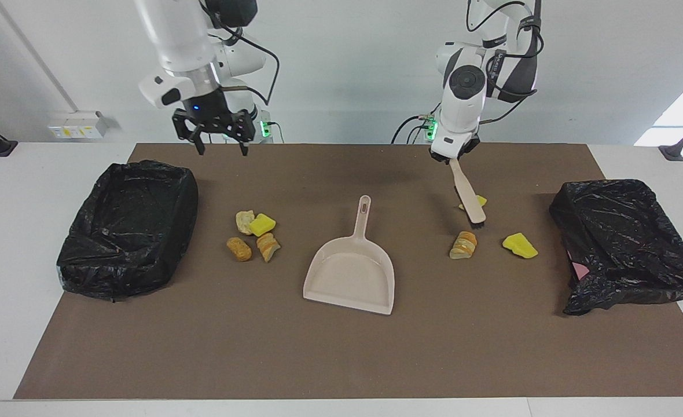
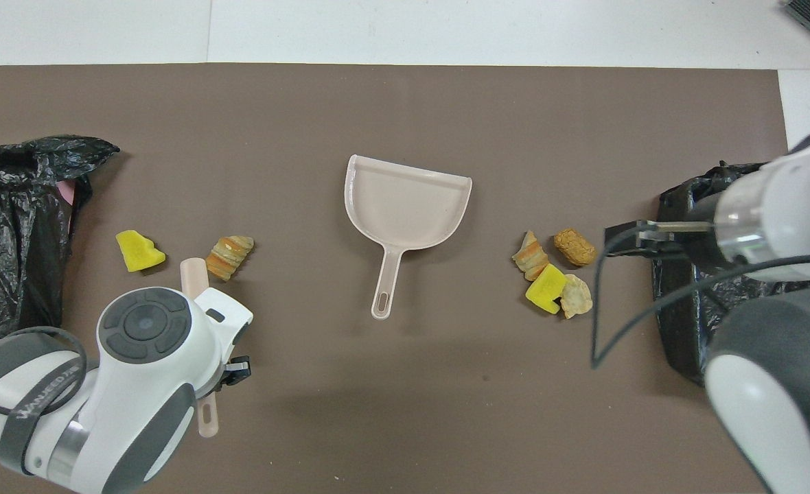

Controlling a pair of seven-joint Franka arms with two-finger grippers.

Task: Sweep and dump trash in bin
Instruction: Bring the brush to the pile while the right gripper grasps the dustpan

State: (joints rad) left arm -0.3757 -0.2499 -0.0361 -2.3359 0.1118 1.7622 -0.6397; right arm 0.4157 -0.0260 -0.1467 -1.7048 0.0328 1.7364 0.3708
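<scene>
My left gripper (image 1: 456,157) is shut on the handle of a beige brush (image 1: 470,200) that slants down, its dark bristles at the mat. A yellow wedge (image 1: 480,201) lies partly hidden by the brush. A bread slice (image 1: 463,245) and another yellow wedge (image 1: 520,245) lie just farther from the robots; both show in the overhead view, slice (image 2: 229,255) and wedge (image 2: 139,250). The beige dustpan (image 1: 350,272) lies mid-mat, handle toward the robots. Several scraps (image 1: 254,234) cluster toward the right arm's end. My right gripper (image 1: 221,149) hangs open and empty high over the right arm's end of the mat.
A black-bagged bin (image 1: 127,229) stands at the right arm's end of the brown mat, another black-bagged bin (image 1: 625,243) at the left arm's end. In the overhead view the right arm covers much of its bin (image 2: 679,288).
</scene>
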